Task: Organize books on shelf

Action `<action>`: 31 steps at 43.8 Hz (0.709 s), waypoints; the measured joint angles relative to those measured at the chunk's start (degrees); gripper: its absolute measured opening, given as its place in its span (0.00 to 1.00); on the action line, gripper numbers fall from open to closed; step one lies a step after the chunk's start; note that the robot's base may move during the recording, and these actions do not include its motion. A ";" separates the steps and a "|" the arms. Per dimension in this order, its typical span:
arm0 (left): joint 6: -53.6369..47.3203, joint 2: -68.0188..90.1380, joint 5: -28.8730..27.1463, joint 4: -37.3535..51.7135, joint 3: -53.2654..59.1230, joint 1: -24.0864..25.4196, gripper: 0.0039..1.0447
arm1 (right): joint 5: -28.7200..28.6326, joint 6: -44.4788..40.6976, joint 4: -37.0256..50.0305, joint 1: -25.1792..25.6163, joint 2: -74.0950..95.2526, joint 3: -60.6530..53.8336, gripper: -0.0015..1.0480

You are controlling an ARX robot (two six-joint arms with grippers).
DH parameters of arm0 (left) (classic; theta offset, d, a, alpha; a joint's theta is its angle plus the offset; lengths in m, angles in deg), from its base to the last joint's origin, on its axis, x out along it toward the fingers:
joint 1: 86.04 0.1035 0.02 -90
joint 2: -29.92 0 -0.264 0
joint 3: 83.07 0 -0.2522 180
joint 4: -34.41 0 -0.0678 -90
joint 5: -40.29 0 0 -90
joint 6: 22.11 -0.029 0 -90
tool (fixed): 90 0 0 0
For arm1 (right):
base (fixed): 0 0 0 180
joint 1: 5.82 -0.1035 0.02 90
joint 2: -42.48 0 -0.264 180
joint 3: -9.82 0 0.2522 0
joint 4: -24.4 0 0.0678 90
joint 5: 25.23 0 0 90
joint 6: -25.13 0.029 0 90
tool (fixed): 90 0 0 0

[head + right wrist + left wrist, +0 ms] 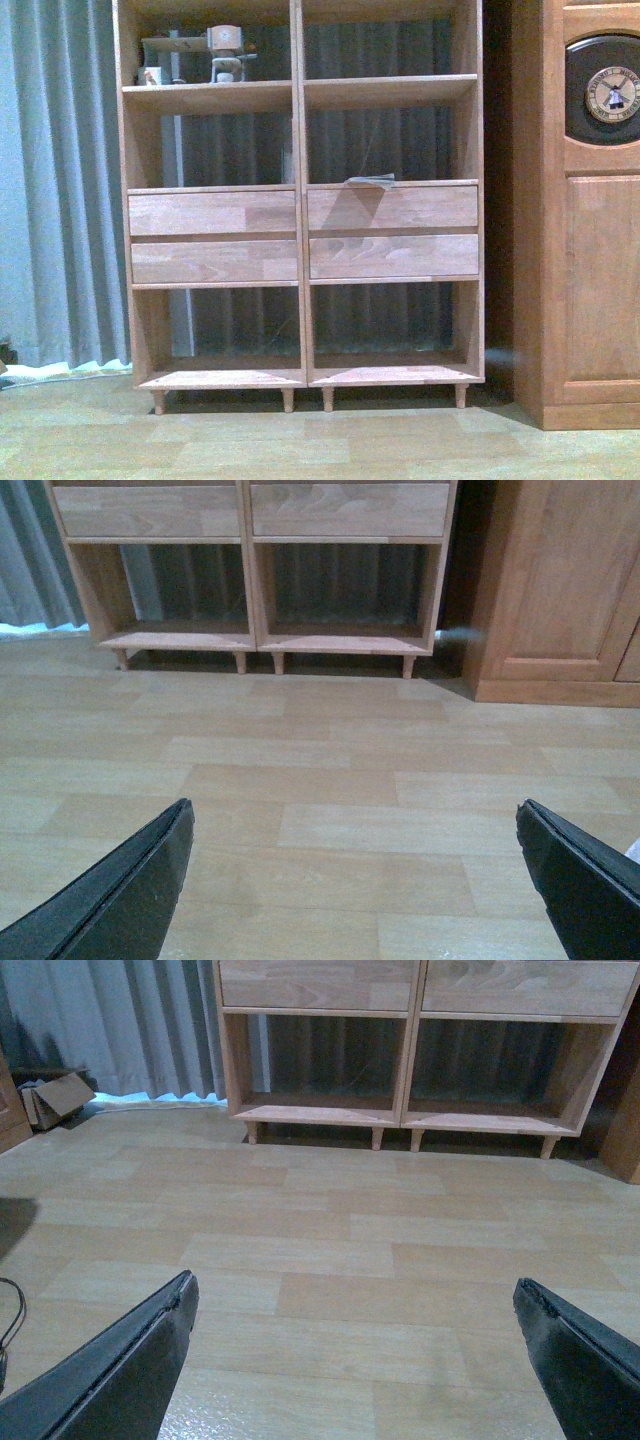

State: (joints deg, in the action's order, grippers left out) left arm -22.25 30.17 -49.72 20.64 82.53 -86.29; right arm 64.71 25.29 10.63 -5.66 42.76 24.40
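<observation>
Teal, thin book (370,181) lies flat on the shelf (300,140) above the right drawers (392,208), edge overhanging. Likely light, floppy; pinch that edge. Left gripper (352,1288) and right gripper (352,808) spread apart, empty.

In the front view a grey-blue curtain (60,180) hangs in folds at nine o'clock, reaching down to the floor (300,445) of pale wood-look planks at six o'clock. A darker wooden cabinet (590,280) stands at three o'clock, with a round clock face (612,95) at two o'clock. An open cardboard box (58,1100) lies by the curtain's foot. The light is dim and even.
</observation>
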 joint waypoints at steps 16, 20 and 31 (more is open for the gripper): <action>0.02 0.00 0.00 0.00 0.00 0.00 0.93 | 0.00 0.02 0.00 0.00 0.00 0.00 0.93; 0.00 0.00 0.00 0.00 0.00 0.00 0.93 | 0.00 0.00 0.00 0.00 0.00 0.00 0.93; 0.02 0.00 0.00 0.00 0.00 0.00 0.93 | 0.00 0.02 0.00 0.00 0.00 0.00 0.93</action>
State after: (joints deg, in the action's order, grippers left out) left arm -22.23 30.17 -49.72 20.64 82.53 -86.29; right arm 64.71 25.32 10.63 -5.66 42.76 24.40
